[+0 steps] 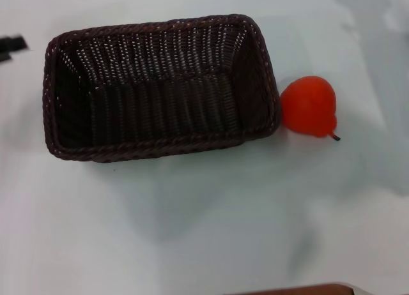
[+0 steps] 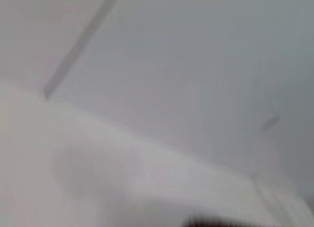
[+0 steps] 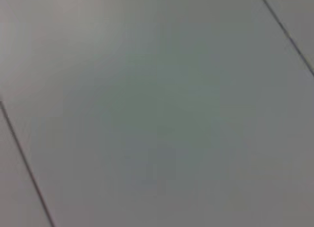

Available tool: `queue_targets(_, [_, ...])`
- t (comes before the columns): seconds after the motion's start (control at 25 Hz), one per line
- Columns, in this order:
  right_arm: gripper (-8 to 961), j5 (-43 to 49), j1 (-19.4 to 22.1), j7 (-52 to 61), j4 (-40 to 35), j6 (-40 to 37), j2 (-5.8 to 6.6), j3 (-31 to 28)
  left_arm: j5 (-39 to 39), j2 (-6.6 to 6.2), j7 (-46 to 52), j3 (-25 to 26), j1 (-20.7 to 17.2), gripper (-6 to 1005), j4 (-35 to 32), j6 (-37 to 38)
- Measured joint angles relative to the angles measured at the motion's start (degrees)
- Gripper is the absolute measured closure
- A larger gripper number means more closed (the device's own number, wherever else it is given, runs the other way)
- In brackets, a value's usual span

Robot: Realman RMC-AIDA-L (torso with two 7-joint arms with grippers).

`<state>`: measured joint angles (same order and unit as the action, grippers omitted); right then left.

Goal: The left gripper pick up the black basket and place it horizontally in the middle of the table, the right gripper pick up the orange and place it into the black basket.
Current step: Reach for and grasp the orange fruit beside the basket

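The black basket (image 1: pixel 160 87) lies lengthwise across the middle of the white table (image 1: pixel 204 225) in the head view, open side up and empty. The orange (image 1: pixel 309 106) rests on the table just right of the basket's right end, close to its rim, its dark stem pointing toward the front right. A black bar of the left gripper (image 1: pixel 11 47) shows at the left edge, apart from the basket. A sliver of the basket's rim (image 2: pixel 216 222) shows in the left wrist view. The right gripper is out of view.
A brown edge (image 1: pixel 300 289) shows at the front of the head view. The right wrist view shows only a pale grey panelled surface (image 3: pixel 157 109) with thin dark seams.
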<state>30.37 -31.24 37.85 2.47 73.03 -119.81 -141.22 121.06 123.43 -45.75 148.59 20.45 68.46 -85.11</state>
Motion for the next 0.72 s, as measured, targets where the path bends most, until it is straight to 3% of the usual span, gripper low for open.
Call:
queue_targets(0.16, [29, 0.5, 1.5, 5.7, 4.3, 0.5, 0.61, 6.7, -5.6, 0.06, -8.6, 7.0, -0.1, 465, -0.8, 0.2])
queue_targets(0.24, [29, 3.3, 2.8, 11.0, 9.2, 0.0, 1.69, 12.4, -13.0, 0.38, -18.7, 10.3, -1.1, 465, -3.9, 0.0])
queue_targets(0.4, [28, 15.1, 4.7, 26.2, 18.8, -0.2, 6.31, 20.2, -28.1, 0.5, -37.8, 10.8, -3.1, 467, -14.2, -1.6])
queue_targets(0.56, [30, 34.1, 5.8, 44.2, 30.8, -0.3, 10.95, 22.4, -37.3, 0.46, -54.9, 11.2, -3.7, 468, -24.3, -5.6])
queue_targets(0.72, [34, 56.0, 5.7, 58.6, 42.6, 0.3, 13.35, 22.0, -41.6, 0.53, -68.0, 11.1, -3.3, 470, -32.4, -7.5])
